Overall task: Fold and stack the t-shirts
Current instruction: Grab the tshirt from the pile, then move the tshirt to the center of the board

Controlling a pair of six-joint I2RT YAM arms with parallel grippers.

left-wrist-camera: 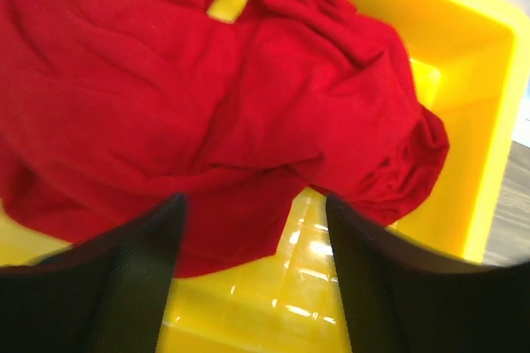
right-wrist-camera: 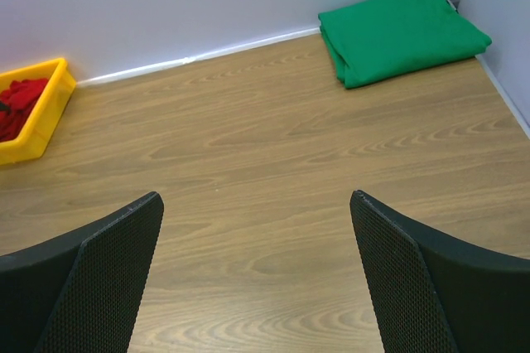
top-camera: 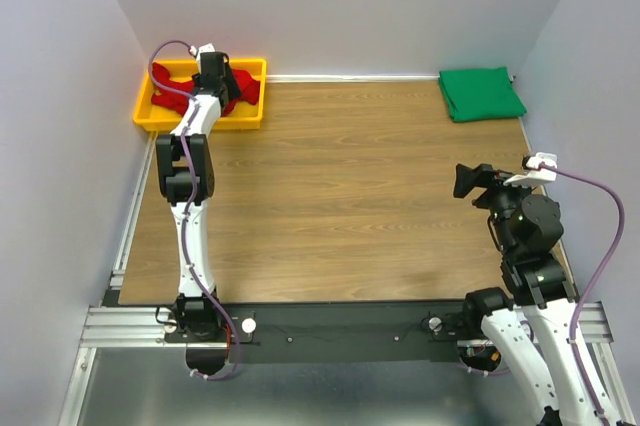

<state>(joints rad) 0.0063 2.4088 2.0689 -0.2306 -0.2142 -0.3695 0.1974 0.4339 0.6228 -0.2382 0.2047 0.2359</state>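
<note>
Pale walls (top-camera: 330, 6) close in a wood-grain table (top-camera: 350, 206). From above, a yellow tray (top-camera: 146, 112) sits in the far left corner with the red tee (top-camera: 168, 76) bunched inside. The green tee (top-camera: 482, 94) lies folded in the far right corner. The left gripper (top-camera: 213, 68) is over the tray, but from above its fingers are partly hidden under the wrist. The left wrist view shows them spread apart with nothing between, low over the tee's near edge and a bare patch of tray floor. Whether they touch cloth is unclear. The right gripper (right-wrist-camera: 255, 200) hangs wide open over bare table, well apart from the green tee. That tee's stacked fold edges show from above and in the right wrist view, which cuts the tray at its left edge.
</note>
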